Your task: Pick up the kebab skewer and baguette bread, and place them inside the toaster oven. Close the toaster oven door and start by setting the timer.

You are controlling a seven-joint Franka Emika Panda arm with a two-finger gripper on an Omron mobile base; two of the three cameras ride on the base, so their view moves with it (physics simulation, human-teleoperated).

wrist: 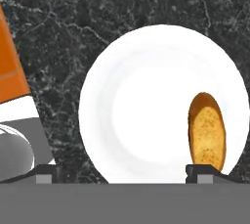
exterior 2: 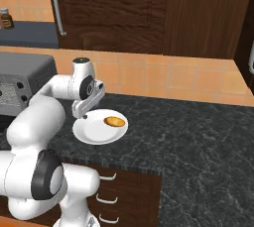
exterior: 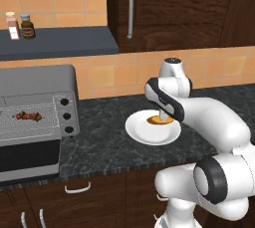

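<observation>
With the kebab skewer (exterior: 29, 116) already lying on the toaster oven (exterior: 42, 85) rack, the gripper (wrist: 124, 171) is hovering fully open and empty above the plate (wrist: 146, 96) to straddle the baguette bread (wrist: 207, 132).

Illumination is even and moderately bright in all three rendered views, with no identifiable source direction. The white plate (wrist: 146, 96) appears nearly overexposed in the hand view. Edges show pixel aliasing; no blur or lens distortion is visible.
</observation>
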